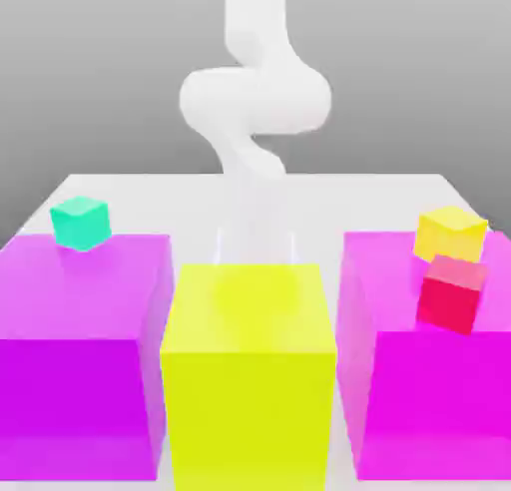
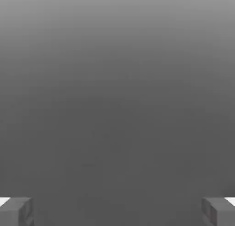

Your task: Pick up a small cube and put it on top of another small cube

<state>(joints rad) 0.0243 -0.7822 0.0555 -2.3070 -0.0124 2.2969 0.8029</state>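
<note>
Where the small sky-blue cube lies I cannot tell; judged light, rigid and smooth, it is best pinched across two flat opposite faces. The tool (image 2: 117, 211) is spread wide, empty. In the exterior view a teal cube (image 1: 80, 223) sits at nine o'clock, a yellow cube (image 1: 451, 235) and a red cube (image 1: 452, 294) at three; the big yellow block (image 1: 250, 379) at six could obstruct

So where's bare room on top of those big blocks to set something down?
The yellow block has a bare top. The left magenta block is free apart from the teal cube at its back. The right magenta block is crowded by the yellow cube and red cube.
</note>
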